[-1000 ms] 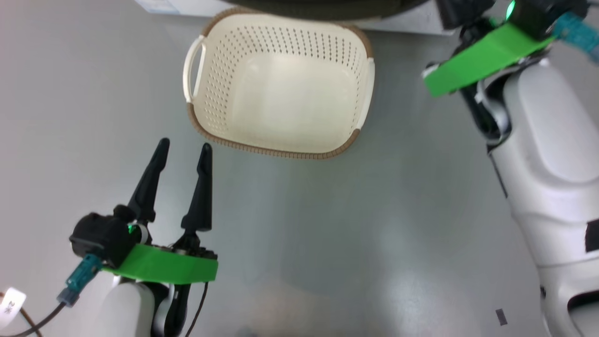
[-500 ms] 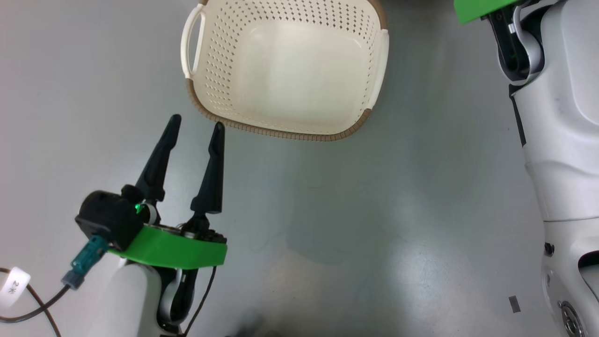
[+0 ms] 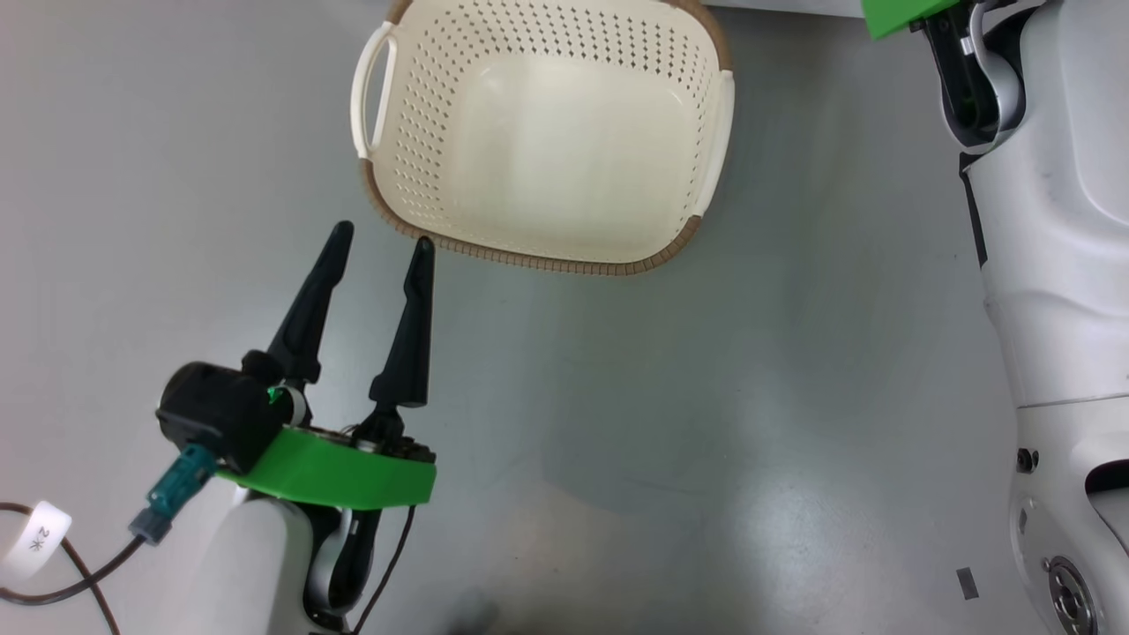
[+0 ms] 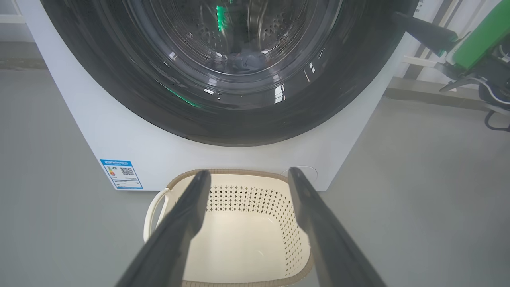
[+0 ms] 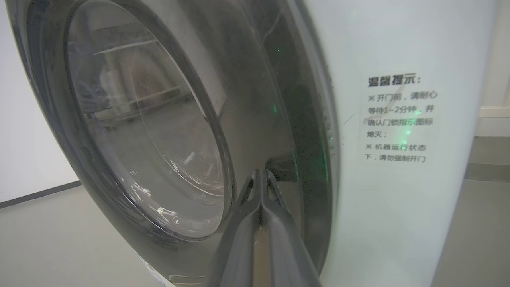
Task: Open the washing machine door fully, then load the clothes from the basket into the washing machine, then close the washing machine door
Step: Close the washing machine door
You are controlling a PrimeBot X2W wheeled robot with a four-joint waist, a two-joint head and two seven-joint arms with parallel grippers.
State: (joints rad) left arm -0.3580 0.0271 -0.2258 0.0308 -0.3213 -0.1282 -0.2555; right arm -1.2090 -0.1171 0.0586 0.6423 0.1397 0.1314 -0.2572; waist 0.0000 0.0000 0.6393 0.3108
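On the washing machine (image 5: 382,223), notice (image 5: 398,119) headed 温馨提示, right jaws pressed together, left jaws spread near basket (image 3: 529,258)

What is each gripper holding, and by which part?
Nothing: the left gripper is open and empty beside the basket; the right gripper is shut on nothing, pointing at the rim of the door.
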